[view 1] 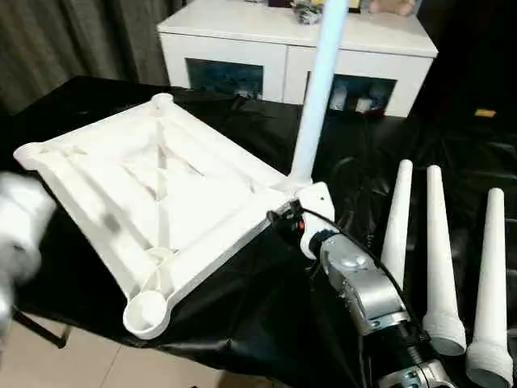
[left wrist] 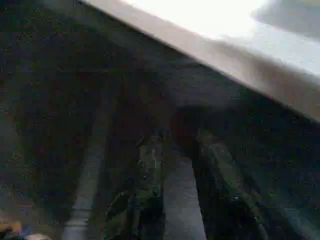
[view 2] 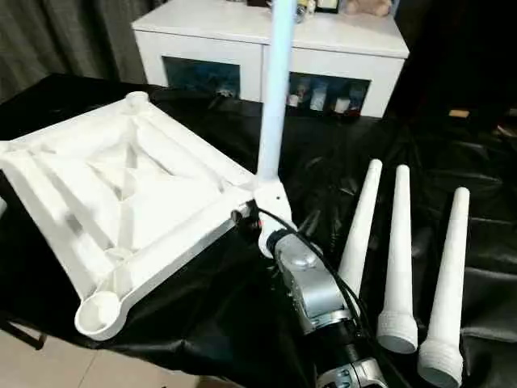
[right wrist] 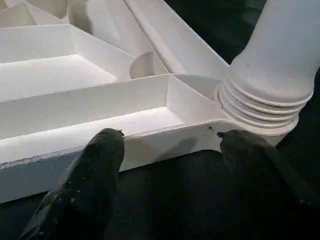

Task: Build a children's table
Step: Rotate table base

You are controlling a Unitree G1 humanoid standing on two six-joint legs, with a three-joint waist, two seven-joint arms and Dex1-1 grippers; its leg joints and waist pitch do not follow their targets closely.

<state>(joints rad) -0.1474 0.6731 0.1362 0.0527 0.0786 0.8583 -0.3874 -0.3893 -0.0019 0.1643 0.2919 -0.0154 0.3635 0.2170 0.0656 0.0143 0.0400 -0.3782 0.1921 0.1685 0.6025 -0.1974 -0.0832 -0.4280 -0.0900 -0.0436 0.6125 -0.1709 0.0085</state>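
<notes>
The children's table top (view 1: 153, 186) lies upside down on a black cloth, ribbed underside up and tilted. One white leg (view 1: 317, 89) stands upright in its right corner socket, its threaded base (right wrist: 265, 95) seated there. Three loose legs (view 1: 439, 242) lie side by side to the right. My right gripper (right wrist: 170, 136) is open at that corner, its black fingers (right wrist: 95, 175) spread just short of the rim and holding nothing. My left arm (view 1: 16, 234) is a blur at the left edge, near the top's left side. In the left wrist view the top's white rim (left wrist: 240, 60) passes over dark cloth.
A white cabinet (view 1: 299, 48) with dark glass doors stands behind the table. The black cloth (view 1: 242, 291) hangs over the front edge, with pale floor (view 1: 81, 364) below. Open sockets show at the near (view 1: 147, 311), far (view 1: 162, 101) and left (view 1: 28, 153) corners.
</notes>
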